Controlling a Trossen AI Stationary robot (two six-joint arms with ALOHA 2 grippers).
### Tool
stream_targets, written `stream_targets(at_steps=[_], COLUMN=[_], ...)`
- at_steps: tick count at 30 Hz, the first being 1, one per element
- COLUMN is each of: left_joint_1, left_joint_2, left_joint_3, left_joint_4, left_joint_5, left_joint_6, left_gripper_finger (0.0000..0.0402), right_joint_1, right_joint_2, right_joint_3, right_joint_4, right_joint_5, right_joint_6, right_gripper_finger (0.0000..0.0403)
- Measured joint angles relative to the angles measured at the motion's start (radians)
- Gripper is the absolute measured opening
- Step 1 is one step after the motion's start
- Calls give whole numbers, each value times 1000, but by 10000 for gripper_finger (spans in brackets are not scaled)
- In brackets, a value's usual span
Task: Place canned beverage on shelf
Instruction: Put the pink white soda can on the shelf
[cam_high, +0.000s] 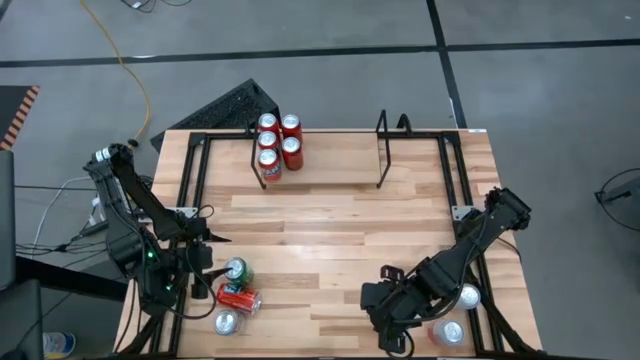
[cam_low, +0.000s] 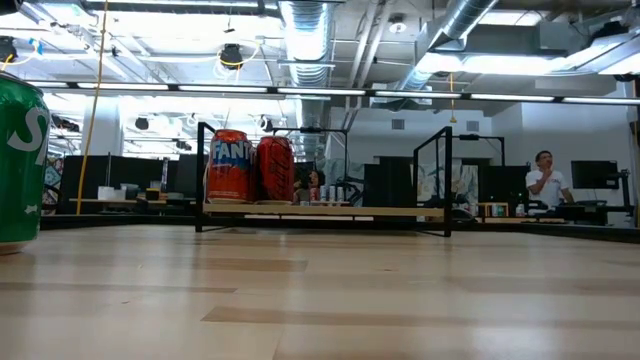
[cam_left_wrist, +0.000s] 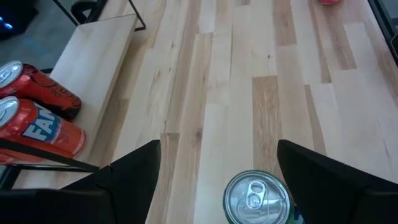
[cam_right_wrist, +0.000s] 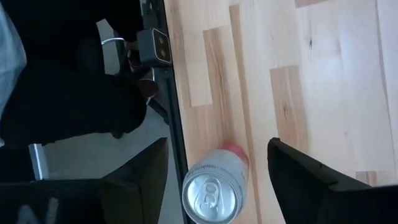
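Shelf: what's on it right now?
The shelf holds five upright cans, bunched at its left end in the high view. The low view shows only two of them, one labelled Fanta; the others are hidden behind.

Both arms are dark, near-black, built of chunky angular links joined by rounded joint housings, the left arm (cam_high: 140, 215) trailing thin black cables along its links and showing a small green light low on its wrist block, the right arm (cam_high: 470, 245) matching it in colour and build with pale metal patches at its upper joint. The left gripper (cam_left_wrist: 217, 180) ends in two broad, flat, matte black fingers (cam_left_wrist: 134, 171) with angled, wedge-like tips. The right gripper (cam_right_wrist: 217, 174) has the same two dark wedge fingers (cam_right_wrist: 305, 171), plain and unmarked.
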Motion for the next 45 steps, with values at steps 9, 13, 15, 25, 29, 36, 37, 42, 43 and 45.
stream_targets(at_steps=[9,13,15,25,29,36,37,42,43,45], left_joint_1=[0,0,0,0,0,0,0,0,0,0], left_joint_2=[0,0,0,0,0,0,0,0,0,0], left_joint_3=[0,0,0,0,0,0,0,0,0,0], left_joint_4=[0,0,0,1,4,6,8,8,8,8], left_joint_5=[-2,-2,-3,-21,-26,-25,-26,-27,-28,-29], left_joint_6=[1,1,1,0,0,-27,-27,-13,-10,-7], left_gripper_finger=[306,306,306,306,306,306,306,306,306,306], right_joint_1=[28,45,57,121,132,143,152,156,156,142], right_joint_2=[0,0,3,69,86,153,163,215,221,235], right_joint_3=[0,0,0,-5,-3,-2,-2,-4,-4,-2], right_joint_4=[-16,-17,-23,-109,-99,-91,-92,-101,-107,-113], right_joint_5=[27,36,55,82,76,60,52,-41,-59,-93], right_joint_6=[27,81,101,165,166,185,185,206,208,209], right_gripper_finger=[304,336,346,351,352,352,352,352,352,352])
